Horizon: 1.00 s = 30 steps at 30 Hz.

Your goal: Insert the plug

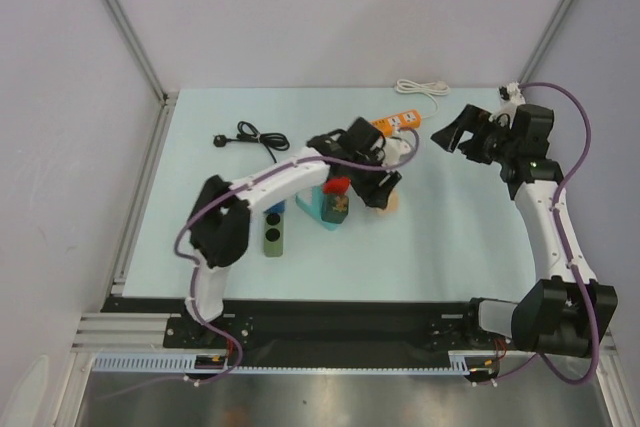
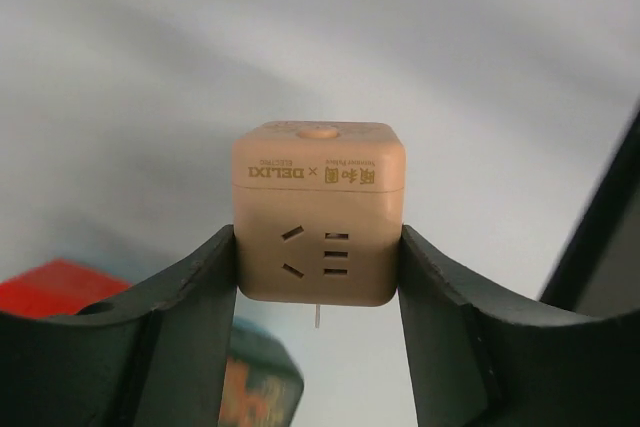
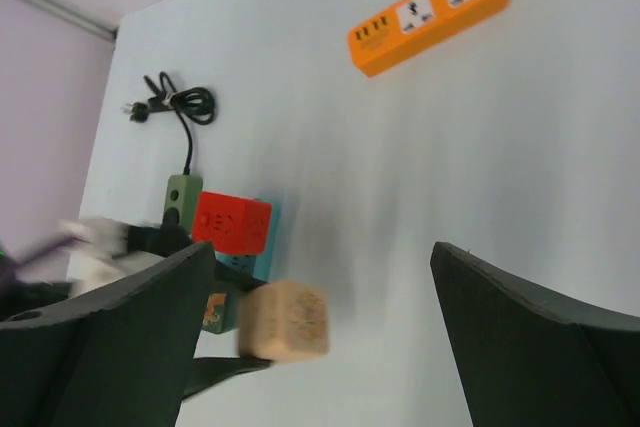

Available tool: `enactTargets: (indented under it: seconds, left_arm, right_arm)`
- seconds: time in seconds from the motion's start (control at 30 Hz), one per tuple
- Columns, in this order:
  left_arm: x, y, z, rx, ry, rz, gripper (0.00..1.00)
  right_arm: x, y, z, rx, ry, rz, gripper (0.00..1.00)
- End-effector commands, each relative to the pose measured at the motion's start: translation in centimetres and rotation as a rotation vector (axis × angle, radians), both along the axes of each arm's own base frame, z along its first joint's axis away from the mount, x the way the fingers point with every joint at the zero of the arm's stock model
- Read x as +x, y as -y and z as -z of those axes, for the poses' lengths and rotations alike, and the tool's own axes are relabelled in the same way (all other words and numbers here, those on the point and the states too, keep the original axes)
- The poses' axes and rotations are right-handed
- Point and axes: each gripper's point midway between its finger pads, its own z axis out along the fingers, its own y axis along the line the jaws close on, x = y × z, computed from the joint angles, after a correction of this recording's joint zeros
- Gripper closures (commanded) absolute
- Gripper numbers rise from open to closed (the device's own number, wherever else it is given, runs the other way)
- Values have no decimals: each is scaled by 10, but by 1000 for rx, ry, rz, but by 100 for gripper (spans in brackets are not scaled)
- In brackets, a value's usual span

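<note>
The plug (image 1: pixel 220 140) is small and black and lies at the back left of the table on its looped black cord (image 1: pixel 252 134); the right wrist view also shows the plug (image 3: pixel 135 110). My left gripper (image 1: pixel 378 185) is shut on a tan socket cube (image 2: pixel 318 212), a finger pressed on each side and the slotted face toward the camera. The tan socket cube (image 1: pixel 386 204) is held above mid-table, far from the plug. My right gripper (image 1: pixel 452 135) hovers open at the right, and in its own view the right gripper (image 3: pixel 320 277) holds nothing.
An orange power strip (image 1: pixel 397 124) with a white cord (image 1: pixel 422 87) lies at the back. Left of the cube stand a red cube (image 1: pixel 337 186) on a teal block (image 1: pixel 322 207) and a green socket strip (image 1: pixel 272 229).
</note>
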Motion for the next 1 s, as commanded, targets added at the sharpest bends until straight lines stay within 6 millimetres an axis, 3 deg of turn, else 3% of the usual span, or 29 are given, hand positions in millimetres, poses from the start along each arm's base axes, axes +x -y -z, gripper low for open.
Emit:
enactTargets:
  seconds: [0.0, 0.13, 0.27, 0.47, 0.63, 0.77, 0.97]
  left_arm:
    - [-14, -20, -135, -314, 55, 62, 100]
    - [-35, -48, -178, -445, -16, 77, 100]
    - [-53, -61, -198, -477, -2, 106, 100]
    - [-82, -68, -215, -535, -16, 199, 99]
    - [-85, -74, -208, -519, 6, 208, 100]
    - [-87, -76, -201, -513, -3, 220, 100]
    - [-83, -72, -205, -523, 3, 227, 100]
  right_arm:
    - [-7, -32, -46, -41, 229, -260, 4]
    - [-40, -75, -54, -19, 345, -547, 0]
    - [-85, -135, -62, 32, 415, -867, 0]
    - [-115, -180, -63, 0, 432, -1064, 0]
    - [-128, -191, -50, -54, 384, -1132, 0]
    - [-120, -175, -40, -141, 316, -1039, 0]
    - [-116, -156, -70, -113, 380, -965, 0]
